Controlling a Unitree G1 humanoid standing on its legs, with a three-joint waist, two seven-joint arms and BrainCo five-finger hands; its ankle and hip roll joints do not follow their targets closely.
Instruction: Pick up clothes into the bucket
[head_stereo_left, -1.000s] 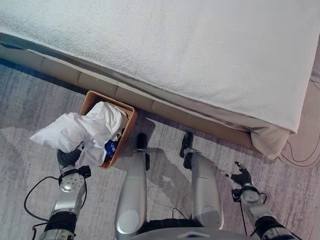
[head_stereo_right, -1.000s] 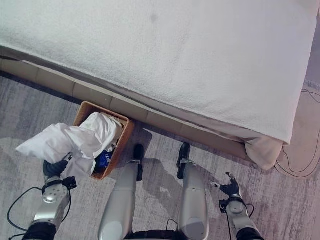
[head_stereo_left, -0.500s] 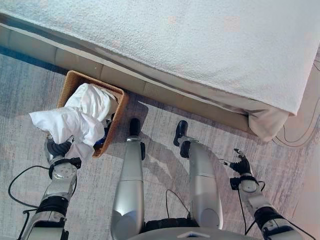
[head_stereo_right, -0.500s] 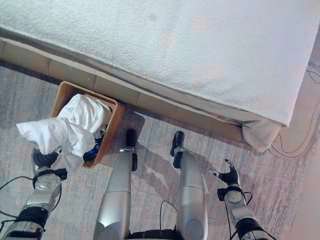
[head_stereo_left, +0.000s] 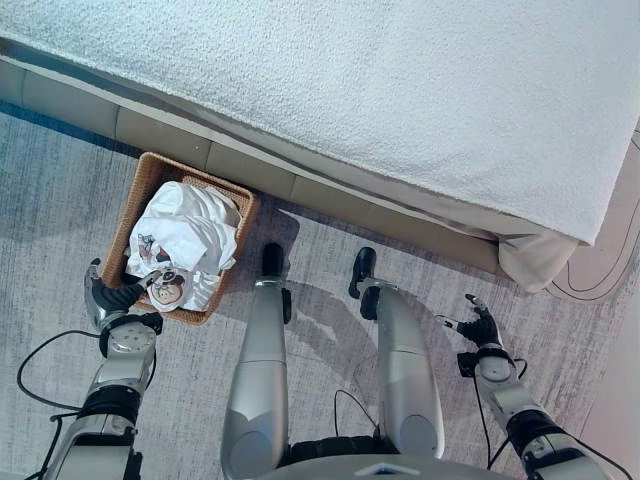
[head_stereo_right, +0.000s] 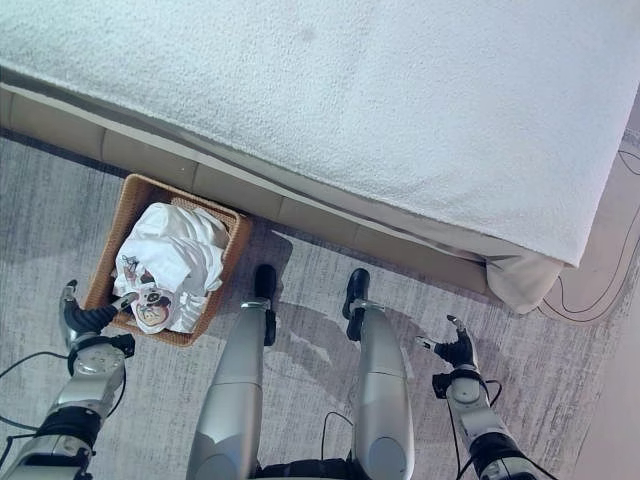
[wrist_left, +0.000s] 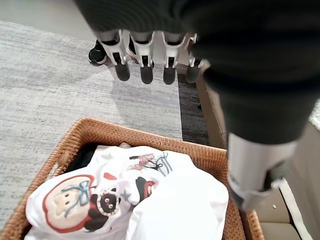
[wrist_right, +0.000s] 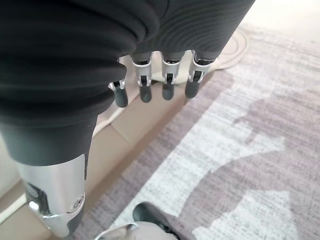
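One woven wicker basket (head_stereo_left: 132, 205) stands on the grey carpet (head_stereo_left: 60, 190) just beside the base of one bed (head_stereo_left: 400, 90), whose white textured cover fills the upper part of both eye views. Inside the basket lies one heap of white clothing (head_stereo_left: 190, 235), bunched and folded over itself; how many separate garments make it up cannot be told, though one printed cartoon patch in red, black and blue (wrist_left: 87, 197) faces up on the part nearest the robot (a second, smaller print shows further in). A sliver of something dark (wrist_left: 82, 159) sits under the white cloth at one corner of the basket. The cloth lies wholly within the basket's rim, nothing draped over the edge. The left hand (head_stereo_left: 108, 297) hangs just beside the near rim of the basket, its fingers (wrist_left: 146, 70) straight and spread in a row, released and holding nothing, apart from the cloth. The right hand (head_stereo_left: 478, 326) hangs well away on the other side, over bare carpet near the corner of the bed, its fingers (wrist_right: 168, 86) likewise loose and empty. A thin dark cord (head_stereo_left: 600, 295) loops on the pale floor past the bed's corner.
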